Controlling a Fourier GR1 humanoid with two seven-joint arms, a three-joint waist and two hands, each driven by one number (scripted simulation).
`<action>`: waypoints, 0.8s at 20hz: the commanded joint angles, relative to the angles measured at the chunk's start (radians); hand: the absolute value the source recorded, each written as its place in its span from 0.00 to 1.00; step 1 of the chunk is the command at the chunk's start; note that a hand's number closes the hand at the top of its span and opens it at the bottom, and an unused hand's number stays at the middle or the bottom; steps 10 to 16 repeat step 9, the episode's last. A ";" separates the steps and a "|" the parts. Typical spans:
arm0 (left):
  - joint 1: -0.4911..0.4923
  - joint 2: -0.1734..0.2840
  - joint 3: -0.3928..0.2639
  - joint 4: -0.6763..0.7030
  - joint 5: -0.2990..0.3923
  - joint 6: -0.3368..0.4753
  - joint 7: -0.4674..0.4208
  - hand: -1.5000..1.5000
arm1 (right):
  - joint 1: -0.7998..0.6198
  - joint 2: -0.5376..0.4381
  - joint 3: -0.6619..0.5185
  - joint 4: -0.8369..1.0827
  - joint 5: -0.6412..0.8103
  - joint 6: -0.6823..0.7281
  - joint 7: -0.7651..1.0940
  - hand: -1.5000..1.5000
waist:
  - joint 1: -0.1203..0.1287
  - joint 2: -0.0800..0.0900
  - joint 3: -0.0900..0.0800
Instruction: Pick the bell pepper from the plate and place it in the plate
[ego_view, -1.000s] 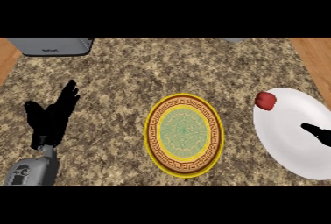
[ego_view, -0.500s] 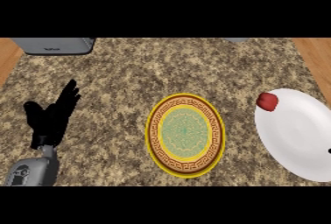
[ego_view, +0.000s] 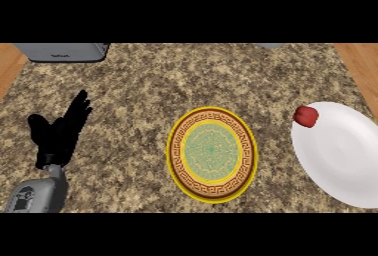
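You had the bell pepper (ego_view: 306, 115) sitting on the white plate (ego_view: 347, 160), right at its upper-left rim, nearly on the edge, so it was still at the pickup spot and not on the patterned plate (ego_view: 212, 153). That yellow-rimmed plate lay mid-counter w/ nothing on it, well apart from the pepper but just beside the white plate's left edge. My read: the patterned one was the drop target, since the task wants the pepper moved from one plate to the other, and its central spot suits either arm.

Your left hand (ego_view: 59, 132) showed at the view's left, fingers straight and pointing up, thumb out, holding nothing. It looked parked, well apart from both plates, prob. kept there so it stayed clear of the work area. Grey forearm (ego_view: 37, 192) came in from the lower-left corner.

Your right hand wasn't in view at all, so I can't tell you what its fingers were doing.

Pepper sat on the right side, so I'd judge the right arm was the natural one for it. Being so near the rim, it could roll or slide off onto the counter (ego_view: 148, 80) if nudged, so a grasp from above seemed safer than a sideways push. A grey appliance (ego_view: 63, 51) sat at the top-left edge, out of the way.
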 joint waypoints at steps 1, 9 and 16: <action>0.066 -0.052 -0.044 -0.036 -0.036 0.026 -0.026 0.50 | 0.018 -0.066 -0.057 0.092 -0.008 0.060 -0.045 0.00 | 0.002 0.000 0.000; 0.072 0.009 0.010 -0.092 0.006 -0.044 0.029 0.50 | 0.020 -0.086 -0.070 0.140 0.043 0.067 -0.029 0.00 | 0.003 0.000 0.000; 0.072 0.009 0.010 -0.092 0.006 -0.044 0.029 0.50 | 0.020 -0.086 -0.070 0.140 0.043 0.067 -0.029 0.00 | 0.003 0.000 0.000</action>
